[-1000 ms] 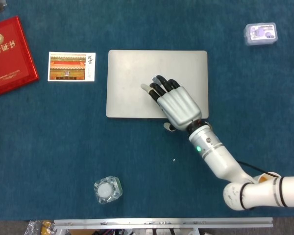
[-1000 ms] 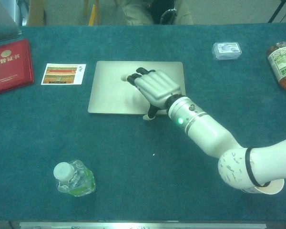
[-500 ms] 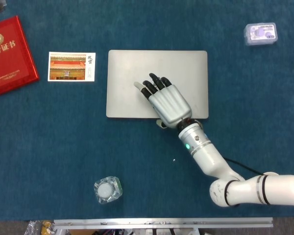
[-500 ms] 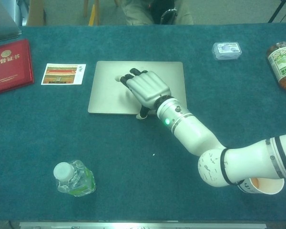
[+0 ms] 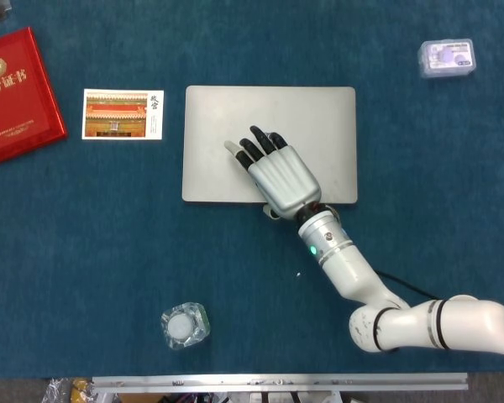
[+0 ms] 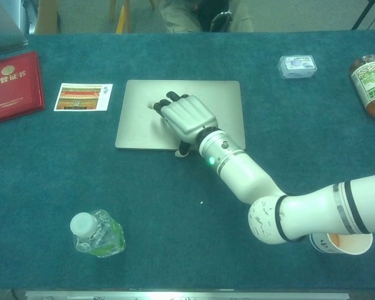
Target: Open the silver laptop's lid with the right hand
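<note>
The silver laptop [image 5: 311, 126] [image 6: 219, 100] lies closed and flat on the blue table. My right hand [image 5: 273, 172] [image 6: 184, 119] rests palm down over the lid's near middle, its dark fingertips [image 5: 256, 144] spread on the lid. Its thumb [image 5: 271, 211] [image 6: 182, 150] sits at the laptop's front edge. The hand holds nothing. No view shows my left hand.
A red booklet [image 5: 13, 96] [image 6: 11, 84] and a photo card [image 5: 123, 114] [image 6: 82, 97] lie left of the laptop. A water bottle [image 5: 185, 325] [image 6: 99, 234] stands near the front left. A small plastic box [image 5: 446, 58] [image 6: 297, 65], a jar [image 6: 370, 76] and a paper cup [image 6: 340, 242] are on the right.
My right hand has slid left along the lid's front part, and the forearm has swung left with it. The lid has stayed down.
</note>
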